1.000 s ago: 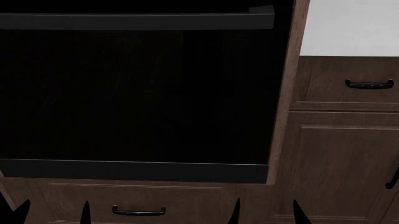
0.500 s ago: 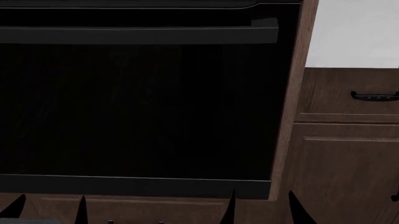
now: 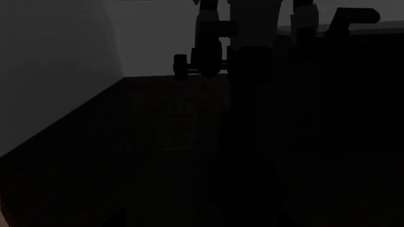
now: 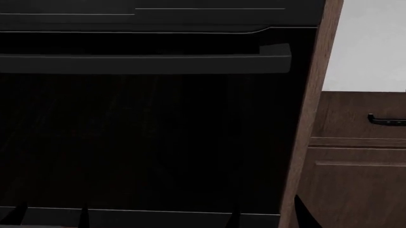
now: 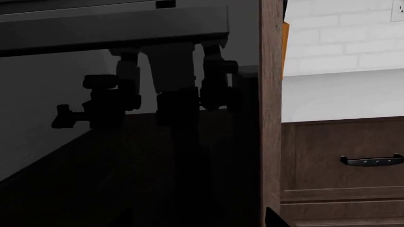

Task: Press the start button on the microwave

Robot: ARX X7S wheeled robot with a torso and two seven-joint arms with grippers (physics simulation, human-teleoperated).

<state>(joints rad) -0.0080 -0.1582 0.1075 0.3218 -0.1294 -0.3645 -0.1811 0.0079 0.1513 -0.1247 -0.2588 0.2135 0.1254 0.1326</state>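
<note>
The microwave and its start button are out of view. A black oven door (image 4: 146, 142) with a long dark handle bar (image 4: 146, 63) fills the head view. Only the dark fingertips of my grippers show, at that view's bottom edge. The left gripper (image 4: 51, 219) and the right gripper (image 4: 266, 218) each have their tips spread apart, with nothing between them. Both hang in front of the oven door's lower part. In the right wrist view the oven glass (image 5: 158, 156) reflects my own arms. The left wrist view is almost all dark glass (image 3: 189, 151).
A brown wooden cabinet post (image 4: 311, 142) stands right of the oven. Beyond it are a drawer with a black handle (image 4: 387, 120) and a white countertop (image 4: 374, 47). The right wrist view shows the same drawer handle (image 5: 371, 161) and a white tiled wall (image 5: 341, 33).
The head view has risen. The oven door and handle have slid down the frame, the drawer below the oven has left view, and the fingertips have stayed at the bottom edge.
</note>
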